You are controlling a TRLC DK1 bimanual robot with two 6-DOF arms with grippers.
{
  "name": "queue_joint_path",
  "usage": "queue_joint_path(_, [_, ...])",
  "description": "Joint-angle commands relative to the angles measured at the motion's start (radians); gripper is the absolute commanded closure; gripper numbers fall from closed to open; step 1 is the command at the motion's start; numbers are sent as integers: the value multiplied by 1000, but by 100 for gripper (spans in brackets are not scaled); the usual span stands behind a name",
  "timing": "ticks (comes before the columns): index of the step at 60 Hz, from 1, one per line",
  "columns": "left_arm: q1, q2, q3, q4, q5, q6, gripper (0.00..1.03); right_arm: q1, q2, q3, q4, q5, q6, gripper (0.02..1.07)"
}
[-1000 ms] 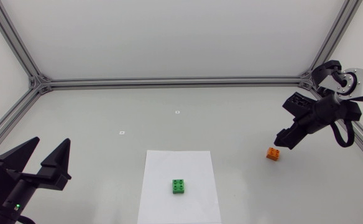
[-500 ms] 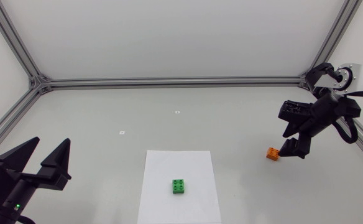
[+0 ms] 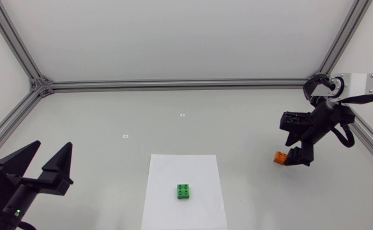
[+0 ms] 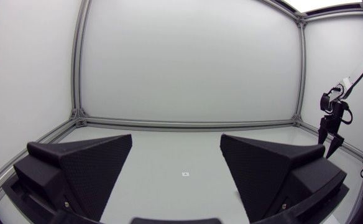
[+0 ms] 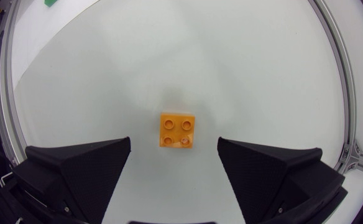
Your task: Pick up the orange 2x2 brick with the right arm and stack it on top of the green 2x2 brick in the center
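right end effector (image 5: 174, 144) hangs above the surface (image 3: 174, 121), fingers spread wide, nothing held, neither finger touching anything. orange 2x2 brick (image 5: 176, 129) lies directly below, in the gap between the two fingers and a shade ahead of the fingertip line, close to centred across the gap. studs up, flat on the surface. square footprint, so no true long axis; its sides run nearly parallel to the inner finger faces, twisted only slightly. judgement: a straight descent with little or no wrist turn should put the fingers on opposite side faces. in the head view this brick sits at mid right of the frame, just beside the dark fingers, partly screened by them. farther off, green 2x2 brick (image 3: 184, 191) sits studs up at lower centre of the frame on a white sheet (image 3: 174, 169), well apart from the orange one, toward frame left and a little lower; its edges look a touch skewed to the sheet. farthest, left end effector (image 3: 52, 148) rests at lower left of the frame, fingers wide apart, empty, well away from both bricks. right arm is plainly the nearer one.
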Motion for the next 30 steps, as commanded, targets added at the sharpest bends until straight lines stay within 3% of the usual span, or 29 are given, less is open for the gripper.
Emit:
queue_joint_path(1, [-4, -2, -41, -10, -3, -19, 4, 7, 29, -5, 17, 4, -36, 7])
queue_joint_path(30, [-4, -2, -41, -10, -3, -19, 4, 32, 37, -30, 65, 10, -8, 13])
